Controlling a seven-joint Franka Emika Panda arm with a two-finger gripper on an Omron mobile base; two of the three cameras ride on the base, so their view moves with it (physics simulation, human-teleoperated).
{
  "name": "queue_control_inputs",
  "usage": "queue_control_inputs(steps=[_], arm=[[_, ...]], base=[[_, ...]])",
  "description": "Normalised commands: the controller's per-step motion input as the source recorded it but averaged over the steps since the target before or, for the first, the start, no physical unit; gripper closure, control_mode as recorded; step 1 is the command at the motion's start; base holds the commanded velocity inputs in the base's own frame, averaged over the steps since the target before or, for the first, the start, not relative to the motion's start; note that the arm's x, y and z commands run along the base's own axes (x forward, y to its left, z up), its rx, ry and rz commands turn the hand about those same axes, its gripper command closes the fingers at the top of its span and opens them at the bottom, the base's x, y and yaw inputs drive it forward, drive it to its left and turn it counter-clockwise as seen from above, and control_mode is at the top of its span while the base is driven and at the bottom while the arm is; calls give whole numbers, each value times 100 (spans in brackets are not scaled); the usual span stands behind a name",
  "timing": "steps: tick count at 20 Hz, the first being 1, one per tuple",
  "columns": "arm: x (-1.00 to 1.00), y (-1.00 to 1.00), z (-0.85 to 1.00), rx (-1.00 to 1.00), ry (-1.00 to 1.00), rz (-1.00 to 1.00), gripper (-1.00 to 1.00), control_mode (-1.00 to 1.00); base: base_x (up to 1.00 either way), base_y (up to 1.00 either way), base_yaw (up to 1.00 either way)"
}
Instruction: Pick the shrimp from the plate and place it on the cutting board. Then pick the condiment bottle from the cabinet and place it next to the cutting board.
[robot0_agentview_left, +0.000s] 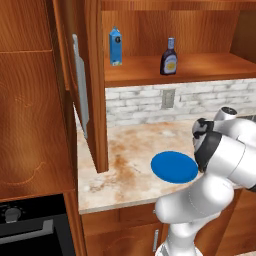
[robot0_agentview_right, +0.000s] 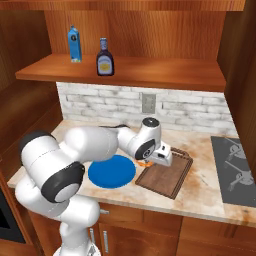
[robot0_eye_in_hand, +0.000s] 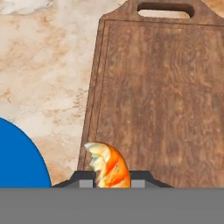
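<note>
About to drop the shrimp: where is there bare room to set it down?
The whole board lies bare, from its handle end to the near rim. The counter strip between board and plate is free but narrow. The plate itself is bare too.

A beige marbled counter (robot0_agentview_right: 210, 192) carried the blue plate (robot0_agentview_right: 112, 171) and, just beside it, the dark cutting board (robot0_agentview_right: 167, 176). Above, the cabinet shelf (robot0_agentview_right: 165, 70) held the condiment bottle (robot0_agentview_right: 105, 58) near a blue carton (robot0_agentview_right: 74, 43), both upright.
</note>
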Motion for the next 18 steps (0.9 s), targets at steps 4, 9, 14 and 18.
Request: queue_control_inputs(steps=[4,9,14,18], arm=[[0,-22,-8,0,-2,0,100,-100],[0,-22,-8,0,-2,0,100,-100],[0,-23,-8,0,-2,0,100,-100],[0,-15,-18,0,-3,0,100,-100]], base=[[0,0,0],[0,0,0],[0,0,0],[0,0,0]])
